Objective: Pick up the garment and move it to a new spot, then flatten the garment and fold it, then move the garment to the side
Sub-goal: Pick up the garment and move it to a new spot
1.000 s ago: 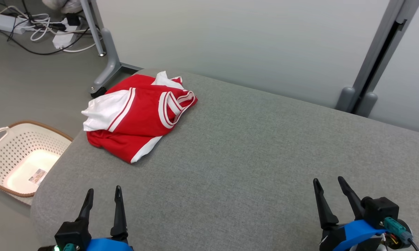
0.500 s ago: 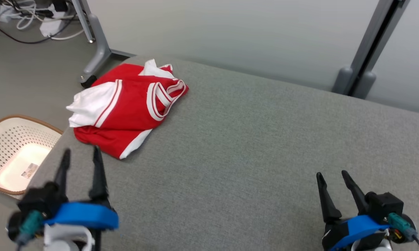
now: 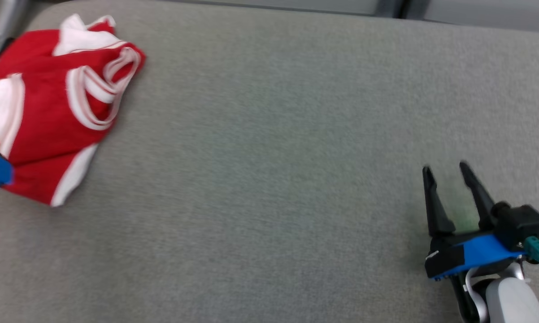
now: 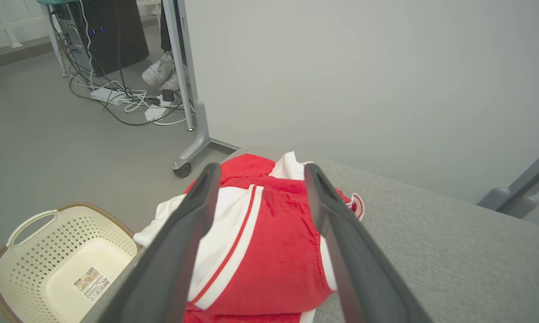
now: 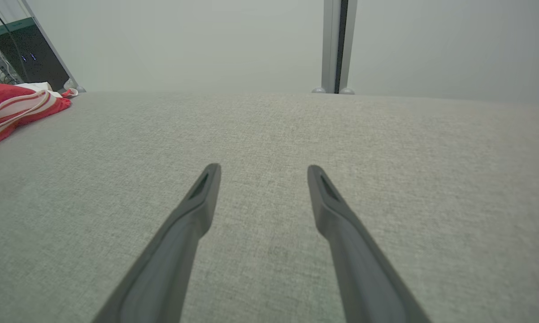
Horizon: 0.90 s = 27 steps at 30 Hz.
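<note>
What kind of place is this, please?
Probably a lab or office test area: a computer tower, loose cables on the floor, and a partition on a wheeled foot.

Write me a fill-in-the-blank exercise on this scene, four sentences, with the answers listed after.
1. The garment on the grey cushion is white and ____.
2. The left gripper points at the garment with its jaws ____.
3. On the floor beside the cushion stands a perforated cream ____.
4. The right gripper, over bare cushion, holds ____.

Answers: red; open; basket; nothing.
</note>
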{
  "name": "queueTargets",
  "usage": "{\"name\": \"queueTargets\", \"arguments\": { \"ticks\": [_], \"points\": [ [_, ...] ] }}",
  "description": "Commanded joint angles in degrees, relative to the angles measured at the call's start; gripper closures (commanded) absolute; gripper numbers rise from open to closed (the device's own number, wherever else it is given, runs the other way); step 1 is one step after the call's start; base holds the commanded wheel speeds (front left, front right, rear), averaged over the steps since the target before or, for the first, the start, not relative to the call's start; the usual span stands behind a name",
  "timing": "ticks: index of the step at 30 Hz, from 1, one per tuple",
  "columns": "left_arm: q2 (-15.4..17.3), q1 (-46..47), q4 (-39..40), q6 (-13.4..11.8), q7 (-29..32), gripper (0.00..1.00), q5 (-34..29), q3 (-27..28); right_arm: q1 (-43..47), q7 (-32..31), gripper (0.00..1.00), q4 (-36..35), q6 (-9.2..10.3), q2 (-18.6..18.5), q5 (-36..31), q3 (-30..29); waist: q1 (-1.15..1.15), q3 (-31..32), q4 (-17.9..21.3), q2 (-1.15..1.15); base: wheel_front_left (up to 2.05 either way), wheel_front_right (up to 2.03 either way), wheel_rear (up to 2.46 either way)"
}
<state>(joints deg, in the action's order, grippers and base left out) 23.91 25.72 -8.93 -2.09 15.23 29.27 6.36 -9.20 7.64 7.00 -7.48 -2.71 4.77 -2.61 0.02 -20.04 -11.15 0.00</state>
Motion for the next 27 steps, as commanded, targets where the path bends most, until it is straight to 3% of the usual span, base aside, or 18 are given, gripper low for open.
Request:
{"name": "queueTargets", "arguments": {
  "ticks": [1, 7, 11, 14, 15, 16, 20, 27],
  "points": [
    [1.24, 1.12, -0.80, 0.32, 0.83, 0.00, 0.26, 0.47, -1.02, -0.11, 0.00, -0.89, -0.03, -0.32, -0.64, -0.07, -0.02, -1.44, 0.51, 0.00, 0.00, 0.00, 0.00],
    [5.70, 5.16, -7.40, 0.34, 8.64, 0.00, 2.89, 2.22, -2.10, -1.22, 0.00, -5.21, -0.03, -0.29, -1.31, 0.21, -0.02, -8.13, 4.89, 0.00, 0.00, 0.00, 0.00],
    [6.31, 6.23, -11.11, 0.16, 13.33, 0.00, 5.64, 3.27, -2.60, -1.17, 0.00, -6.64, -0.03, -0.28, -0.89, 0.39, -0.02, -10.92, 6.66, 0.00, 0.00, 0.00, 0.00],
    [5.97, 5.84, -14.02, -1.38, 18.92, 0.00, 7.30, 2.97, -2.98, -0.88, 0.00, -6.45, -0.03, -0.30, -0.58, 0.72, -0.02, -11.60, 7.65, 0.00, 0.00, 0.00, 0.00],
    [5.76, 5.30, -15.12, -1.85, 21.87, 0.61, 7.78, 2.39, -3.05, -0.72, 0.00, -6.23, -0.03, -0.29, -0.44, 0.87, -0.02, -11.52, 7.88, 0.00, 0.00, 0.00, 0.00],
    [5.69, 4.72, -15.62, -2.07, 24.49, 1.00, 8.27, 1.83, -3.05, -0.62, 0.00, -6.04, -0.03, -0.28, -0.31, 0.97, -0.02, -11.35, 8.05, 0.00, 0.00, 0.00, 0.00],
    [6.23, 3.97, -14.30, -2.83, 27.12, 1.00, 8.94, 1.83, -3.01, -0.16, 0.00, -5.11, -0.03, -0.28, 0.32, 1.20, -0.02, -9.89, 8.57, 0.00, 0.00, 0.00, 0.00],
    [9.41, 5.24, -8.77, -1.07, 22.11, 1.00, 6.68, 2.18, -1.97, 1.00, 0.00, -2.24, -0.03, -0.28, 1.73, 1.86, -0.02, -3.35, 8.78, 0.00, 0.00, 0.00, 0.00]
  ]
}}
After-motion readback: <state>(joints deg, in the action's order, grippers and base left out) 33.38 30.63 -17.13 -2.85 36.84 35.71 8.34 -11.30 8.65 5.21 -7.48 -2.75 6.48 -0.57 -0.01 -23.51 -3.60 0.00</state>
